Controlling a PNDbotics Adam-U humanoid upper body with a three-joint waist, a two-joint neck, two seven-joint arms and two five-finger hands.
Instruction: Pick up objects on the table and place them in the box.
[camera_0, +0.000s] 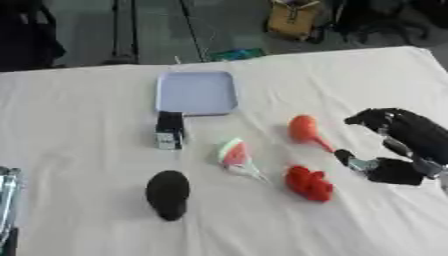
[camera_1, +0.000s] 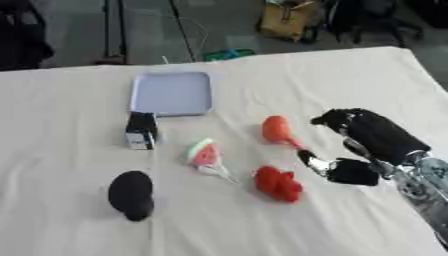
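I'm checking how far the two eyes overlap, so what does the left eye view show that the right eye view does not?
Only the left eye view shows a silver metal part at the left edge. Only the right eye view shows the right forearm running down toward the lower right corner. Both show the right hand with nothing in it beside the orange toy, the red toy, the watermelon slice, the black lump, the small dark box and the pale blue tray on the white cloth.
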